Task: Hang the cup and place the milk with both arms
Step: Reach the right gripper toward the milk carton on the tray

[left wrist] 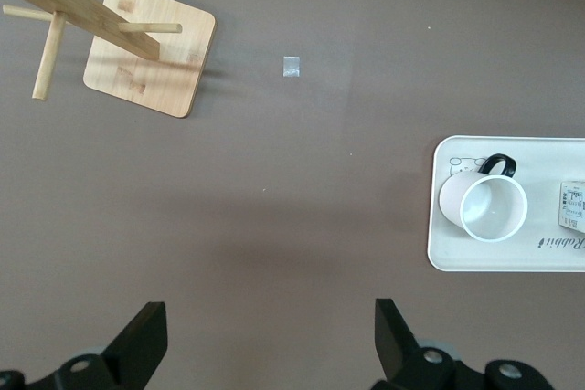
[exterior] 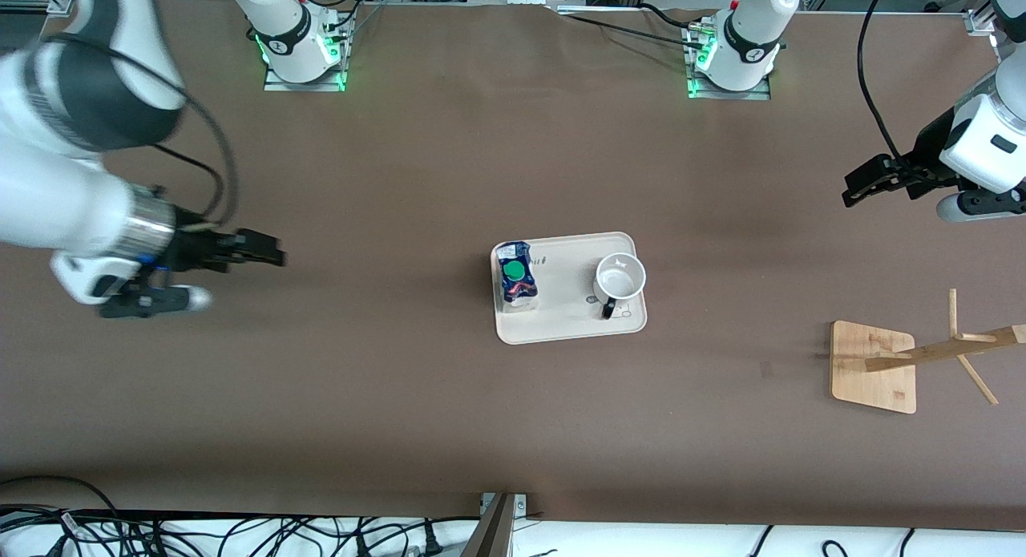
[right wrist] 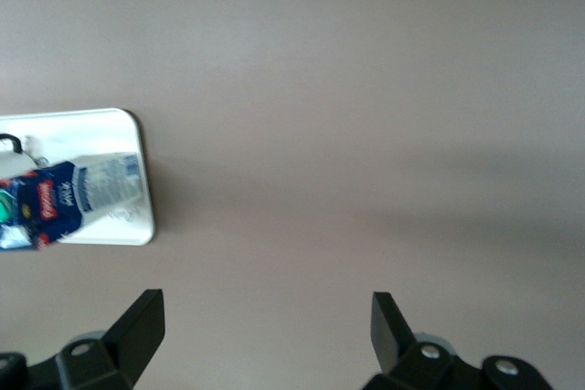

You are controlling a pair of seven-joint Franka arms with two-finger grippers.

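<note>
Nothing is grasped yet, so the task seems to be at its very beginning: the approach to the tray. The cream tray lies in the middle of the table and holds two things. The milk stands at the tray's end toward the right arm, and the cup stands upright and empty at the end toward the left arm, its black handle turned toward the front camera.

The right pincer hovers over the bare table at the right arm's end, well apart from the tray, with its fingers wide apart and holding nothing. The left pincer hovers over the table at the left arm's end, also spread open and empty.

The wooden rack with its pegs stands at the left arm's end, nearer to the front camera than the tray. Probably the next move calls for each arm to come in over the tray, the left one to the cup and the right one to the milk, and then to lower around its thing without knocking the other.
</note>
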